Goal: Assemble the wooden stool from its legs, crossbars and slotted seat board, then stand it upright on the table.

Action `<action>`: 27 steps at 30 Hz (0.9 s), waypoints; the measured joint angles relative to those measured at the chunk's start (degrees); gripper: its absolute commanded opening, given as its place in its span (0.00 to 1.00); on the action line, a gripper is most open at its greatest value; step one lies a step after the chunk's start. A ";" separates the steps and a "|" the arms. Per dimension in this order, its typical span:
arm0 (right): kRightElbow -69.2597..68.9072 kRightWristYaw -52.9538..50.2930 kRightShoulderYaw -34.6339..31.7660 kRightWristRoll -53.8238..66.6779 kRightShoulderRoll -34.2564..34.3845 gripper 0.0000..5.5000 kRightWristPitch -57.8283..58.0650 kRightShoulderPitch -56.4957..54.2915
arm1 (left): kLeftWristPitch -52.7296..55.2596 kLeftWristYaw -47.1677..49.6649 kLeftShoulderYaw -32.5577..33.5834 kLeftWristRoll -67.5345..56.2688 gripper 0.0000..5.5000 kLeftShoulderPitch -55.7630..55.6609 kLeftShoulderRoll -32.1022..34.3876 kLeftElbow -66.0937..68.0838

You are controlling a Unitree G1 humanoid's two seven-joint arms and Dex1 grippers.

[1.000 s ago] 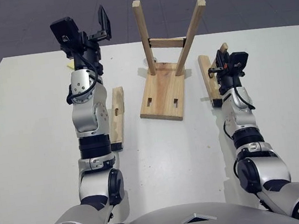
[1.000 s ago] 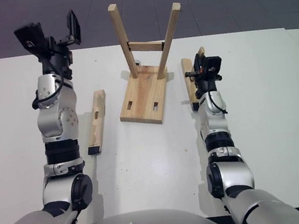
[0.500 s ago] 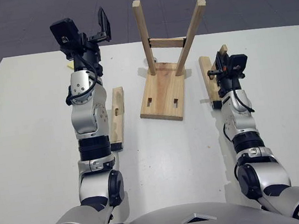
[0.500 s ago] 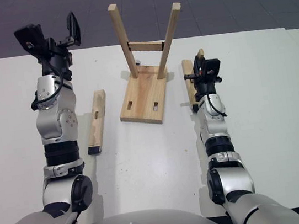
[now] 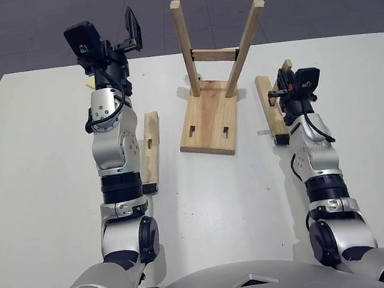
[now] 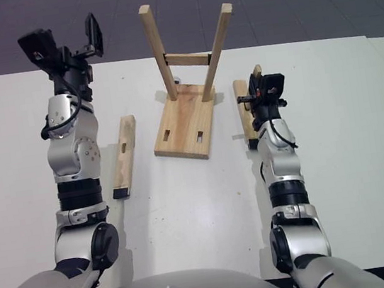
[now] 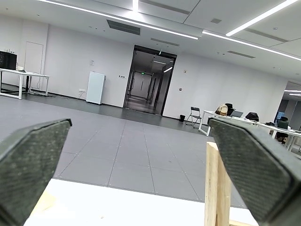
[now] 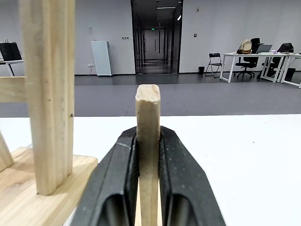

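The slotted seat board (image 5: pixel 207 122) lies flat mid-table. Two legs (image 5: pixel 183 45) stand up out of its far end, joined by a crossbar (image 5: pixel 215 55). To its left, a loose leg (image 5: pixel 150 148) lies beside my left forearm. My left gripper (image 5: pixel 124 42) is held high over the table's far left, open and empty, its fingertips (image 7: pixel 33 160) wide apart. To the right of the board lies another leg (image 5: pixel 268 103). My right gripper (image 5: pixel 288 86) sits just beside it, shut on a wooden piece (image 8: pixel 148 136) whose end sticks out past the fingers.
The white table (image 5: pixel 39 173) has bare room at the left, front and far right. A small yellow scrap (image 5: pixel 89 83) lies by the far left edge. Dark floor shows beyond the table's back edge.
My right elbow has swung outward to the right while its gripper stays shut at the wooden piece. The left arm and the seat board have not moved.
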 measured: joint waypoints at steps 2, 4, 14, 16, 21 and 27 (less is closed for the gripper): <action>-6.34 -0.02 0.55 0.36 0.28 0.07 2.70 3.89 | 0.01 0.15 0.29 0.01 0.98 0.01 0.04 -0.02; -11.45 -0.28 1.23 0.42 0.29 0.07 5.18 7.02 | 0.02 0.41 0.53 0.02 0.98 0.04 0.07 -0.06; -17.32 -0.82 2.95 0.30 0.40 0.27 17.09 13.87 | 0.12 1.15 0.82 0.11 0.98 0.50 0.17 -0.04; -17.31 -0.82 2.50 0.30 0.14 0.32 17.27 13.35 | 0.10 1.15 0.78 0.11 0.98 0.51 0.08 0.00; -17.60 -0.69 2.44 0.29 0.00 0.48 17.45 11.77 | 0.02 1.12 0.83 0.09 0.98 0.51 0.09 0.21; -22.57 -0.05 0.82 1.07 -0.79 0.68 17.56 11.15 | -0.28 1.03 1.02 0.07 0.98 0.44 0.72 0.74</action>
